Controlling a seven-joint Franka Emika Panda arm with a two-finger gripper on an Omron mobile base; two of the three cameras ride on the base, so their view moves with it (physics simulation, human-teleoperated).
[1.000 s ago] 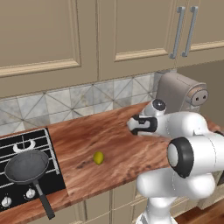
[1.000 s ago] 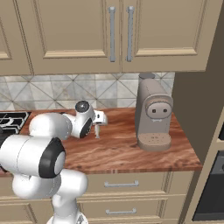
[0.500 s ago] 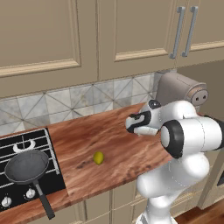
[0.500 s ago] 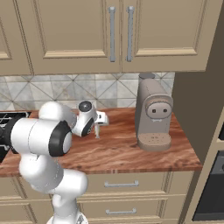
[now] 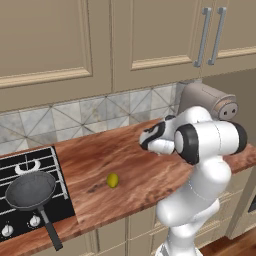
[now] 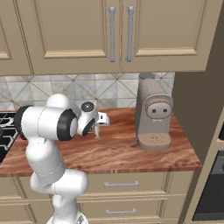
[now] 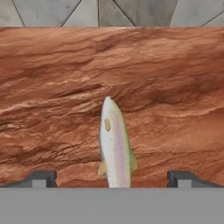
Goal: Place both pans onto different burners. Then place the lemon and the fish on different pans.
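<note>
A silvery fish (image 7: 114,144) with a greenish side lies on the wooden counter (image 7: 175,78), head towards the tiled wall. My gripper (image 7: 113,179) hangs over it, open, with one dark fingertip (image 7: 41,178) on each side of its tail end and not touching it. From the base, the hand (image 5: 150,139) hovers above the counter's middle. The small yellow-green lemon (image 5: 113,180) rests on the counter nearer the front edge, left of the hand. A dark pan (image 5: 30,190) sits on the front burner of the black hob (image 5: 57,200), handle towards the front. A bare rear burner (image 5: 27,167) lies behind it.
A beige coffee machine (image 6: 153,116) stands on the counter right of the hand, close to the wall. Cabinet doors (image 6: 118,35) hang above and the tiled backsplash (image 5: 90,112) runs behind. The hob's knobs (image 5: 35,221) line its front edge.
The arm's upper links have swung up and forward and the hand has shifted slightly left over the counter. The jaws stay open. Lemon and pan have not moved.
</note>
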